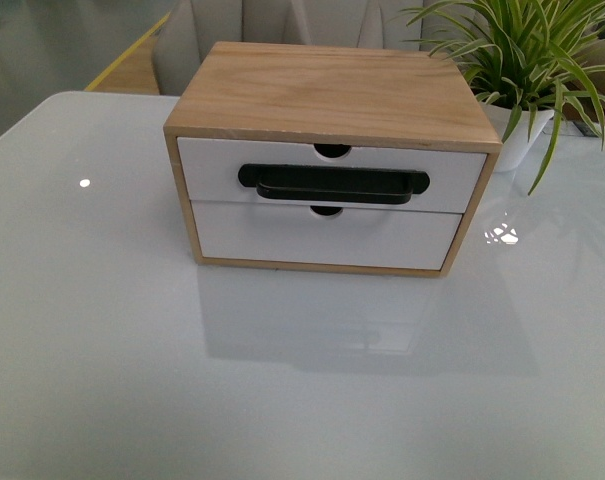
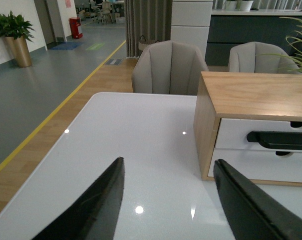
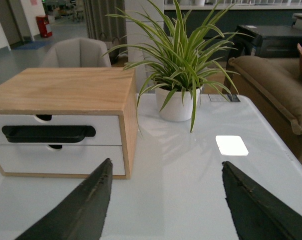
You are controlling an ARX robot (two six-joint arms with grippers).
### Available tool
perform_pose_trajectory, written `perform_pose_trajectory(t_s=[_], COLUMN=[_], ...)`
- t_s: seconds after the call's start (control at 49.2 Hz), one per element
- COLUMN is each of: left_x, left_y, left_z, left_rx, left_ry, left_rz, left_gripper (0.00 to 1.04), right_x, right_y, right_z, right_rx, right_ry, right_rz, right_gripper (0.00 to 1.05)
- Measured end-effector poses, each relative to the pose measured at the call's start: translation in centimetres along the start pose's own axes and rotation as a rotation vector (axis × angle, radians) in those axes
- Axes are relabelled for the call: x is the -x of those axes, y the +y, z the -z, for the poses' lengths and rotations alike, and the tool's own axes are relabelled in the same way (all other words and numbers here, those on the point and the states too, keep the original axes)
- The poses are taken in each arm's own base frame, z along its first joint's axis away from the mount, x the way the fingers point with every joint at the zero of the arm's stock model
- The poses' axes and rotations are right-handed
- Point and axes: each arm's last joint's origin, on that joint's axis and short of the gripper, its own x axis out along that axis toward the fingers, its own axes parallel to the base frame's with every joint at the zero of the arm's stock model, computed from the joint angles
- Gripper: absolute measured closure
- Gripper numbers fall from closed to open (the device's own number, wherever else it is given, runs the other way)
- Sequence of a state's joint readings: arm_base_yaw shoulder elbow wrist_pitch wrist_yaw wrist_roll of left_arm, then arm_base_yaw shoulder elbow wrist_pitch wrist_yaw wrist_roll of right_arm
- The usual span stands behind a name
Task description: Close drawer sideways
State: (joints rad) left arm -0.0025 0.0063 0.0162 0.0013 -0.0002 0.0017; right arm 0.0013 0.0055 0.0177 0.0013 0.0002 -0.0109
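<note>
A small wooden cabinet [image 1: 327, 95] stands on the white table [image 1: 102, 330], facing me. Its upper drawer [image 1: 212, 165] is white-fronted, with a wide black bar handle [image 1: 332, 184] and a semicircular notch in its top edge; its front looks level with the cabinet's frame. Below it is a plain white drawer front [image 1: 322, 237]. Neither gripper shows in the front view. My left gripper [image 2: 168, 172] is open and empty, left of the cabinet [image 2: 250, 95], apart from it. My right gripper [image 3: 165, 172] is open and empty, right of the cabinet [image 3: 66, 90]; the handle [image 3: 46, 133] shows there.
A potted plant in a white pot [image 1: 522, 135] stands just right of and behind the cabinet, its leaves hanging over the table; it also shows in the right wrist view [image 3: 178, 102]. Grey chairs [image 2: 168, 67] stand beyond the table's far edge. A brown sofa [image 3: 270, 85] is at the right.
</note>
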Motion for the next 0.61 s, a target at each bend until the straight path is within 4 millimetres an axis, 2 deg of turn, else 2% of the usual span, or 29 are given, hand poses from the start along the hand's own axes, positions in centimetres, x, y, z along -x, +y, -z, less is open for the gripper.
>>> perform_pose_trajectory(t_s=[0.162, 0.244, 0.609], left_x=[0.00, 0.00, 0.00], left_y=[0.00, 0.00, 0.00], left_z=[0.00, 0.00, 0.00], left_rx=[0.000, -0.001, 0.000], left_ry=[0.000, 0.000, 0.000], left_rz=[0.000, 0.000, 0.000], left_gripper=[0.17, 0.07, 0.09], right_x=[0.00, 0.00, 0.00], right_y=[0.00, 0.00, 0.00], right_z=[0.00, 0.00, 0.00], right_rx=[0.000, -0.001, -0.001], right_ry=[0.000, 0.000, 0.000], right_rz=[0.000, 0.000, 0.000], right_gripper=[0.10, 0.09, 0.09])
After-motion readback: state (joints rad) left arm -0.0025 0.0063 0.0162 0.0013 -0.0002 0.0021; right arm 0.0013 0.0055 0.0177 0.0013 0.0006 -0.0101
